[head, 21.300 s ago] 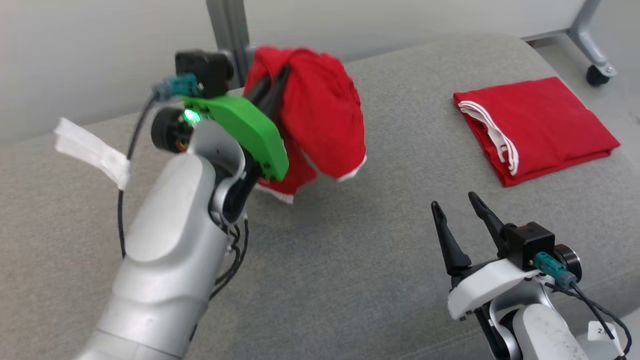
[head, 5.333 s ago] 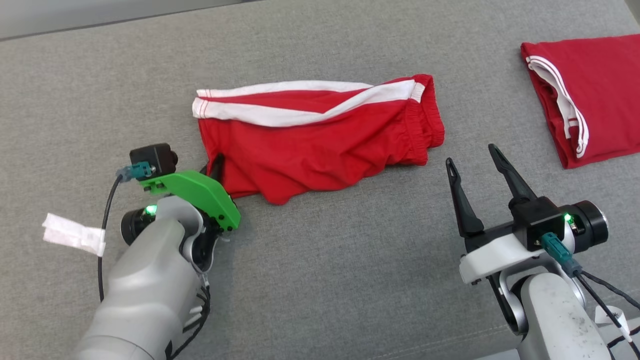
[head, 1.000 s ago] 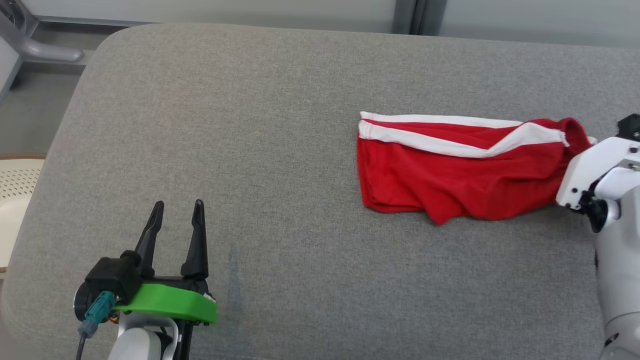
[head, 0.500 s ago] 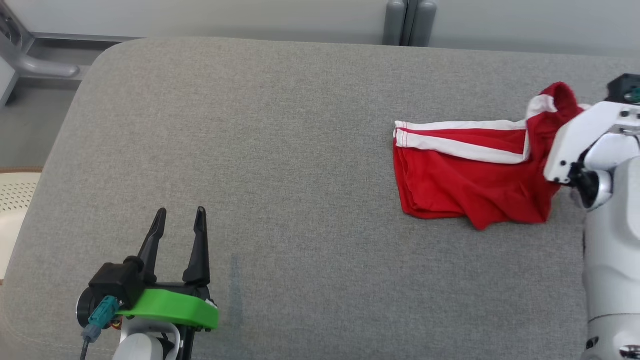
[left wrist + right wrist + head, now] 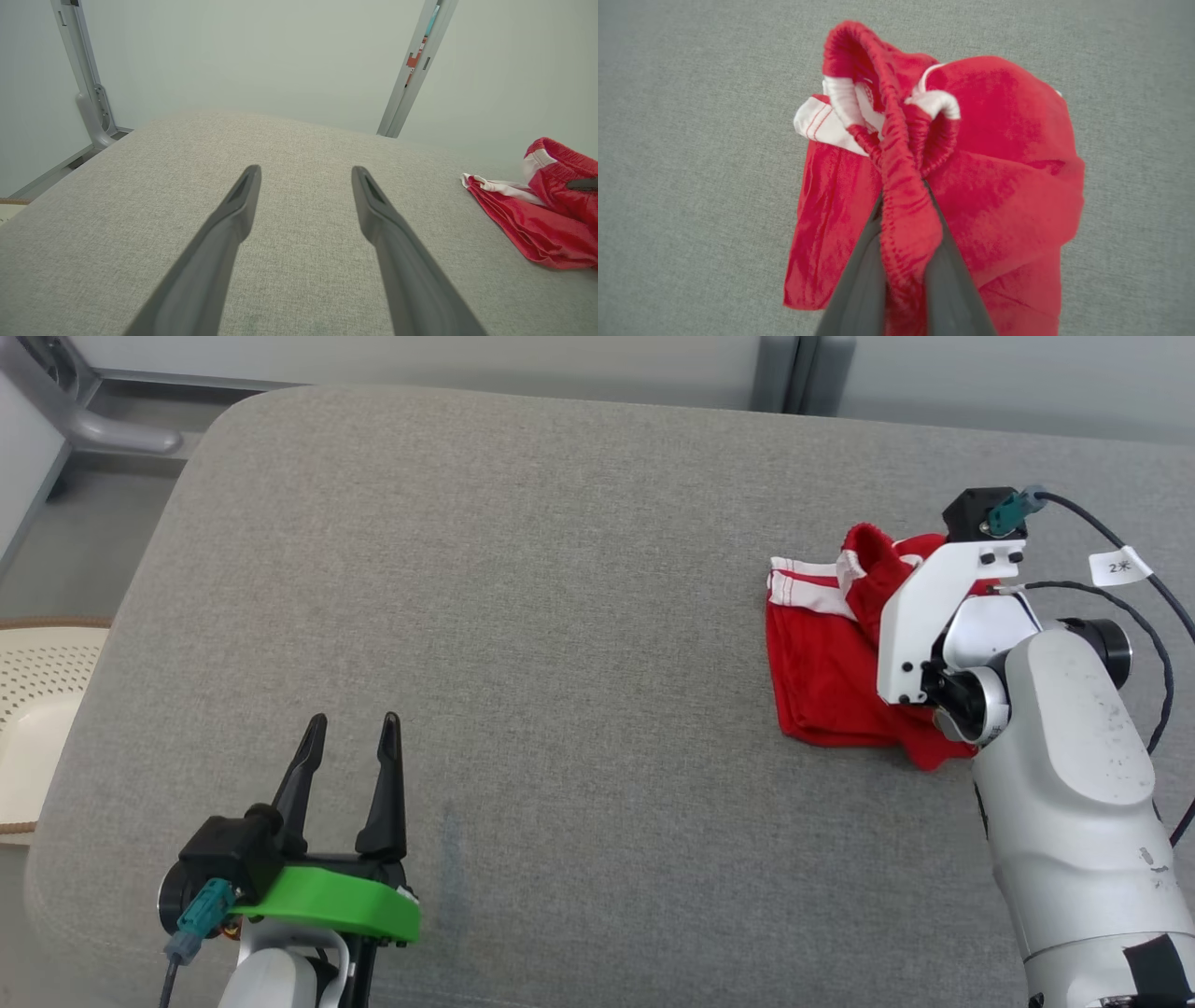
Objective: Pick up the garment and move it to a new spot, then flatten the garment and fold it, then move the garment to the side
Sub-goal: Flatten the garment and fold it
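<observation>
The garment (image 5: 822, 653) is a pair of red shorts with white stripes, lying at the right of the grey cushion. Its elastic waistband (image 5: 896, 186) is lifted and carried leftward over the rest of the cloth. My right gripper (image 5: 903, 219) is shut on that waistband; in the head view its white mount hides the fingers. The garment (image 5: 546, 205) also shows at the right edge of the left wrist view. My left gripper (image 5: 350, 747) stands open and empty at the lower left, far from the cloth, fingers (image 5: 243, 205) spread above bare cushion.
The grey cushion (image 5: 523, 616) has a rounded far-left corner with floor beyond it. A cream perforated object (image 5: 37, 709) sits off the left edge. Grey metal frame legs (image 5: 103, 420) stand behind the cushion. Cables with a tag (image 5: 1118, 566) trail from the right wrist.
My right gripper has lifted the waistband and carried it leftward over the shorts, folding them shorter. The camera shifted a little. The left gripper opened and moved away from the cloth.
</observation>
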Robot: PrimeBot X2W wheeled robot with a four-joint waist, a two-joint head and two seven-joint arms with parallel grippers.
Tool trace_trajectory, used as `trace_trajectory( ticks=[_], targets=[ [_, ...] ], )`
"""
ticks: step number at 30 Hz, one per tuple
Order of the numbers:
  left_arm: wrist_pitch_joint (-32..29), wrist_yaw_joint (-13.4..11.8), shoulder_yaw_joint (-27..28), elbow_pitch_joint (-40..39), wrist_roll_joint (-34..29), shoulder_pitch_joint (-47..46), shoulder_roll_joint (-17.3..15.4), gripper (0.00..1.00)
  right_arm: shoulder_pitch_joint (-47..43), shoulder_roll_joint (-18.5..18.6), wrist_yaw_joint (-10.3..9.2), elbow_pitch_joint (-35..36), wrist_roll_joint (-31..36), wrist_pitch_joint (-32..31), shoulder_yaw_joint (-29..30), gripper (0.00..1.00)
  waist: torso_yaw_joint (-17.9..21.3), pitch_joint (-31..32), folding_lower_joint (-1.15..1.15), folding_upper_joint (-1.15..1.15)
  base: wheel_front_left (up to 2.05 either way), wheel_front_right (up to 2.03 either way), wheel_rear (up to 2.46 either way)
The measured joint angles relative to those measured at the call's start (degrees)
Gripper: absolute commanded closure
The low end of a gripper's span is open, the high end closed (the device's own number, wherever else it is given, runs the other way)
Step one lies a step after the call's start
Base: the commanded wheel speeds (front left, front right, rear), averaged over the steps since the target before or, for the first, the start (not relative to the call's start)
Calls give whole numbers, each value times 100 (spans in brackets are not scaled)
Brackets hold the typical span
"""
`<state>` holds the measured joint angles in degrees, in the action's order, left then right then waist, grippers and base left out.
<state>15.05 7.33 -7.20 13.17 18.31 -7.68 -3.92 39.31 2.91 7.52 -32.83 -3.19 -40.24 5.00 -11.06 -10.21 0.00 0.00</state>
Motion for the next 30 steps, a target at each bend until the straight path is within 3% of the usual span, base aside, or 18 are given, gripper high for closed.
trace_trajectory(
  ticks=[8, 10, 11, 16, 21, 25, 30],
  targets=[
    [-1, 0, 13, 36, 38, -20, 16, 0, 87, -5, -1, -483, -289, 203, -405, 100, -240, -70, 0, 0, 0, 0, 0],
    [-1, 0, 48, 35, 38, -17, 21, 0, 107, -7, -1, -536, -433, 304, -526, 45, -251, -66, 0, 0, 0, 0, 0],
    [0, 0, 68, 34, 38, -13, 24, 0, 110, -9, -1, -549, -460, 334, -559, 0, -242, -61, 0, 0, 0, 0, 0],
    [0, 0, 124, 32, 36, 9, 35, 0, 119, -3, -1, -313, -951, 463, -888, 0, -163, -19, 0, 0, 0, 0, 0],
    [-1, 0, 146, 19, 30, 30, 47, 0, -5, -18, -1, 708, -1582, 860, -1124, 0, -36, 36, 0, 0, 0, 0, 0],
    [0, 0, 138, -9, 27, 31, 51, 0, -198, 257, 0, 1373, -1143, 1738, -657, 0, 53, 54, 0, 0, 0, 0, 0],
    [0, 1, 66, -12, 27, 30, 65, 0, -870, 428, -4, 1311, -297, 2397, -201, 0, 53, 50, 0, 0, 0, 0, 0]
  ],
)
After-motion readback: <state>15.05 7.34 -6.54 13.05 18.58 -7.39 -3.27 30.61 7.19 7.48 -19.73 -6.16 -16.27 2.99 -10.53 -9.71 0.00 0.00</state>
